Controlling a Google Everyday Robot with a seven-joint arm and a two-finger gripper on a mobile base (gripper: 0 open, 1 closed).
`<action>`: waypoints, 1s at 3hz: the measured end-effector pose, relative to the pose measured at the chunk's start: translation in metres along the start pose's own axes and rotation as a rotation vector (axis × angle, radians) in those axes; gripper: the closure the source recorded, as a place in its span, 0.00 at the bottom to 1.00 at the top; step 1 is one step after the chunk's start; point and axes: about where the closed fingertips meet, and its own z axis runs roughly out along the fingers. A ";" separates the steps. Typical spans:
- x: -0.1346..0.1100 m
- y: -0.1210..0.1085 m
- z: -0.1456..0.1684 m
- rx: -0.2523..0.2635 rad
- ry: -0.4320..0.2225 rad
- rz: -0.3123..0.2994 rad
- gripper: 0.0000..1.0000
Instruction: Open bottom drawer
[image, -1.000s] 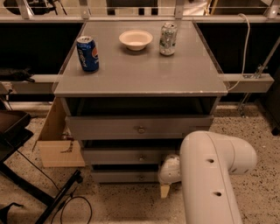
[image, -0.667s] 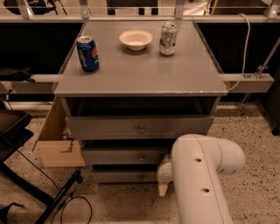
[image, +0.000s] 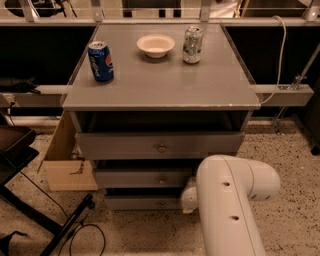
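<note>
Sitting lowest in the grey cabinet, the bottom drawer (image: 135, 203) is showing the slimmest and narrowest front of the three, a flat matte grey wooden strip with one small round metal knob (image: 161, 204) gleaming at its centre. Above it the middle drawer (image: 135, 178) and top drawer (image: 125, 145) are presenting taller, wider grey fronts, each with a like knob.

The gripper (image: 188, 202) is hanging at the right end of the bottom drawer's front, touching or just beside it. It is largely hidden behind the smooth, rounded white arm (image: 230, 200), but it is about half open and closing; whether it is holding anything cannot be told.

On the cabinet's flat, dull grey top (image: 160, 85) a blue soda can (image: 101, 61) is standing at the left, a shallow round cream bowl (image: 156, 45) at the back centre, and a silver-green can (image: 192, 45) just to the right of the bowl. A brown cardboard box (image: 67, 160) is leaning against the cabinet's left side, on speckled terrazzo floor (image: 280, 150).
</note>
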 end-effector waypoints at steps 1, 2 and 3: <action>0.007 0.006 -0.007 -0.007 0.026 0.004 0.72; 0.006 0.005 -0.010 -0.007 0.026 0.004 0.95; 0.013 0.007 -0.018 -0.005 0.039 0.016 1.00</action>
